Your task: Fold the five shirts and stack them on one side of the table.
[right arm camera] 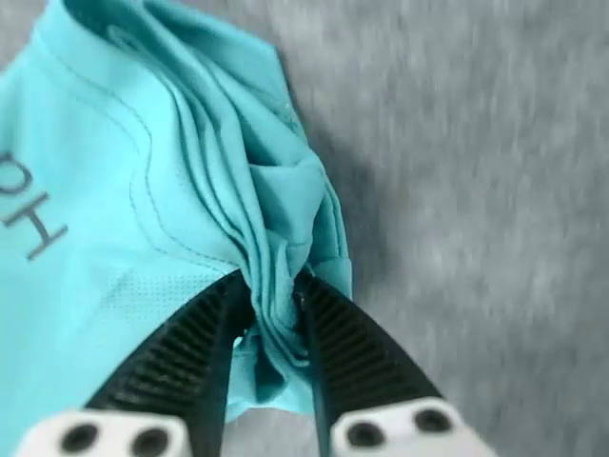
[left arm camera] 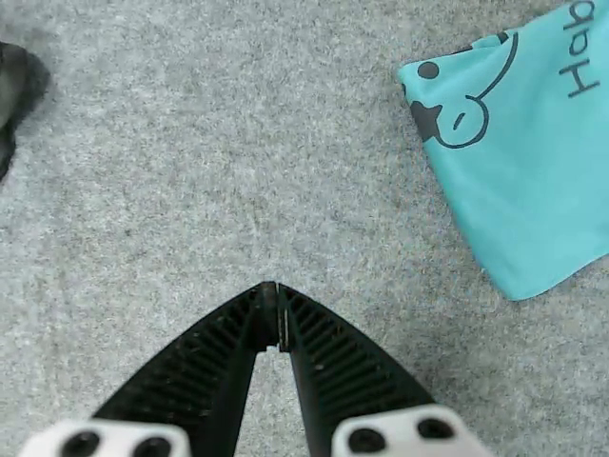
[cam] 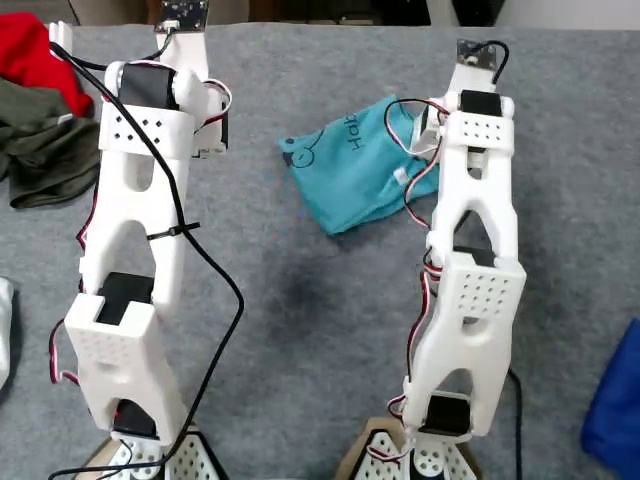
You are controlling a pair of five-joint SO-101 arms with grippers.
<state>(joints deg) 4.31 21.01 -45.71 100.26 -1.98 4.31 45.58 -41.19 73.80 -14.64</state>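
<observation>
Grips a bunched fold of the teal shirt [right arm camera: 143, 190] in the right pincer [right arm camera: 273, 290], toward the far middle of the counter [cam: 300, 330]. Holds the left pincer [left arm camera: 273, 297] pressed together, empty, nearby. Looks light, limp, quick to wad; better taken at a flat hem corner.

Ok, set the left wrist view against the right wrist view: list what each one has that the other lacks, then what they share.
Left wrist view's own: the left gripper, shut with nothing in it, bare grey table cover beyond it; a drawing printed near the corner of the teal shirt; a dark cloth at the picture's edge.
Right wrist view's own: the right gripper, shut on a bunched fold of the teal shirt.
Shared: the teal shirt and the grey table cover.
</observation>
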